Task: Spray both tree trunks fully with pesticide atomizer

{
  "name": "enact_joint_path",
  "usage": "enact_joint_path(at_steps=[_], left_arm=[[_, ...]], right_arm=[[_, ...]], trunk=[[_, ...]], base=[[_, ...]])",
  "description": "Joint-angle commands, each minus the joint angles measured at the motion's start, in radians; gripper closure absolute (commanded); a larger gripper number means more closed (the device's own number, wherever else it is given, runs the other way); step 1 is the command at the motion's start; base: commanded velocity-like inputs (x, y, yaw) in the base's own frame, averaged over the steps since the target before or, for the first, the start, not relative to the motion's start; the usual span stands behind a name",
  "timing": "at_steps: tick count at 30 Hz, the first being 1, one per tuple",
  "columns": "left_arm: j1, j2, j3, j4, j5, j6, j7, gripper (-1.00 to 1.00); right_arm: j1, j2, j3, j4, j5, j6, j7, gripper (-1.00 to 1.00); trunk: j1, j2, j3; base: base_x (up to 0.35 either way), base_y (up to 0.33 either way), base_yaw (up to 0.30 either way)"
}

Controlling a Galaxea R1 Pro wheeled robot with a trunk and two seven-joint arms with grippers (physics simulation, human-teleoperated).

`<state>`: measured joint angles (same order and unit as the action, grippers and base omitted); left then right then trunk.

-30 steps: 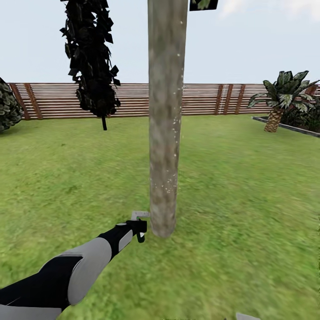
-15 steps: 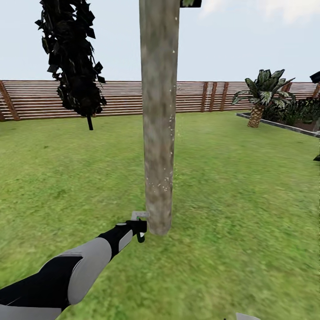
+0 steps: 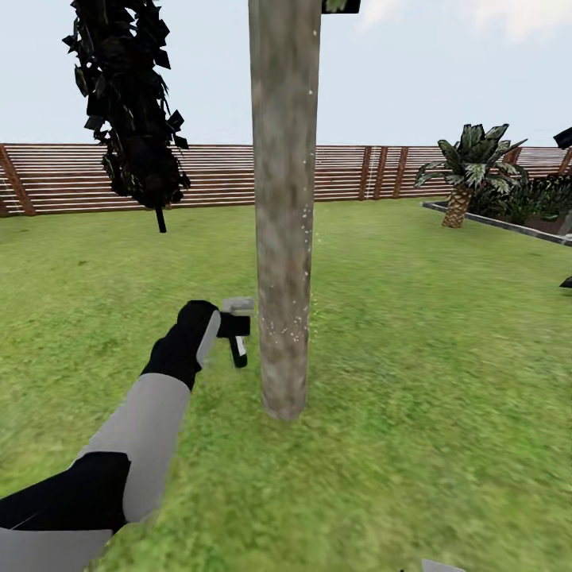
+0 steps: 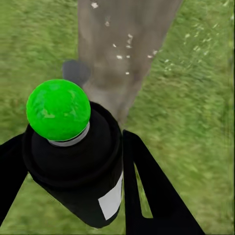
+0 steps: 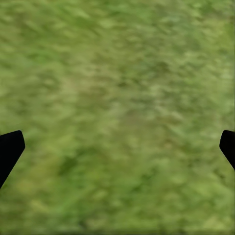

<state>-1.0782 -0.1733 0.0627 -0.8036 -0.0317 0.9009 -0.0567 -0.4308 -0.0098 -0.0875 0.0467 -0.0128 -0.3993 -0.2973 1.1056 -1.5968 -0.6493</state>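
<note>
The left gripper [image 3: 232, 327] is closed around the pesticide atomizer [image 3: 237, 332], its two black fingers [image 4: 147, 196] pressed against either side of the dark bottle. In the head view the bottle hangs from the gripper just beside the tree trunk [image 3: 283, 214] and part way up it, above the lawn [image 3: 429, 334]. In the left wrist view the atomizer [image 4: 78, 161] is seen end-on: a bright green round cap sits on a grey collar, with a whitish label patch on the black body, and the trunk [image 4: 117, 54] stands close beyond it, dotted with small white specks.

The left arm reaches forward and upward from the lower left corner of the head view, grey forearm leading into a black wrist, the gripper pointing toward the trunk.

The right gripper [image 5: 117, 144] hangs over bare grass; its two black fingertips [image 5: 10, 149] sit at opposite edges of the wrist view, wide apart, with nothing between them.

The trunk's crown is cut off by the top of the head view. A dark narrow tree [image 3: 131, 111] stands back left, a short palm [image 3: 469, 171] back right, both before the brown slatted fence [image 3: 214, 176]. The grass is blurred in both wrist views. A pale scrap at the bottom right edge of the head view is too cropped to identify.
</note>
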Motion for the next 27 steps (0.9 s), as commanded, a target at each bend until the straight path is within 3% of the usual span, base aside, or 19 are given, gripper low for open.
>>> enact_joint_path(at_steps=[1, 3, 6, 9, 11, 13, 14, 17, 21, 23, 25, 27], left_arm=[[-0.015, -0.001, 0.005, -0.004, 0.001, 0.017, -0.006, 1.00], [-0.067, -0.001, 0.005, -0.007, 0.030, 0.043, -0.007, 1.00], [-0.197, -0.001, 0.005, 0.066, 0.049, 0.070, -0.008, 1.00], [-0.397, -0.001, 0.005, 0.190, 0.057, 0.077, -0.008, 1.00], [-0.485, -0.001, 0.006, 0.224, 0.076, 0.079, -0.008, 1.00], [-0.546, -0.001, 0.006, 0.252, 0.092, 0.081, -0.008, 1.00], [-0.610, -0.001, 0.007, 0.293, 0.101, 0.082, -0.008, 1.00], [-0.732, -0.001, 0.008, 0.373, 0.109, 0.082, -0.008, 1.00], [-0.861, -0.001, 0.013, 0.404, 0.111, 0.084, -0.008, 1.00], [-0.898, -0.001, 0.037, 0.407, 0.111, 0.084, -0.008, 1.00], [-0.920, -0.001, 0.128, 0.409, 0.111, 0.084, -0.008, 1.00], [-0.926, -0.001, 0.182, 0.409, 0.111, 0.084, -0.008, 1.00]], right_arm=[[-0.002, 0.000, -0.007, 0.004, -0.001, -0.010, 0.003, -1.00], [-0.002, 0.000, -0.007, 0.005, -0.001, -0.009, 0.003, -1.00], [-0.002, 0.001, -0.006, 0.005, -0.001, -0.009, 0.003, -1.00], [-0.002, 0.001, -0.006, 0.005, -0.001, -0.009, 0.003, -1.00], [-0.002, 0.000, -0.006, 0.005, -0.001, -0.009, 0.002, -1.00], [-0.002, 0.001, -0.006, 0.005, -0.001, -0.009, 0.003, -1.00], [-0.002, 0.001, -0.006, 0.005, -0.001, -0.009, 0.003, -1.00], [-0.002, 0.001, -0.006, 0.005, -0.001, -0.009, 0.003, -1.00], [-0.002, 0.001, -0.006, 0.005, -0.001, -0.009, 0.003, -1.00], [-0.002, 0.001, -0.006, 0.005, -0.001, -0.009, 0.002, -1.00], [-0.002, 0.001, -0.006, 0.005, -0.001, -0.009, 0.002, -1.00], [-0.002, 0.001, -0.006, 0.005, -0.001, -0.009, 0.002, -1.00]], trunk=[[0.000, 0.000, -0.001], [0.000, 0.000, -0.001], [0.000, 0.000, -0.001], [0.000, 0.000, -0.001], [0.000, 0.000, -0.001], [0.000, 0.000, -0.001], [0.000, 0.000, -0.001], [0.000, 0.000, -0.001], [0.000, 0.000, -0.001], [0.000, 0.000, -0.001], [0.000, 0.000, -0.001], [0.000, 0.000, -0.001]], base=[[0.000, 0.000, 0.000], [0.000, 0.000, 0.000], [0.000, 0.000, 0.000], [0.000, 0.000, 0.000], [0.000, 0.000, 0.000], [0.000, 0.000, 0.000], [0.000, 0.000, 0.000], [0.000, 0.000, 0.000], [0.000, 0.000, 0.000], [0.000, 0.000, 0.000], [0.000, 0.000, 0.000], [0.000, 0.000, 0.000]])
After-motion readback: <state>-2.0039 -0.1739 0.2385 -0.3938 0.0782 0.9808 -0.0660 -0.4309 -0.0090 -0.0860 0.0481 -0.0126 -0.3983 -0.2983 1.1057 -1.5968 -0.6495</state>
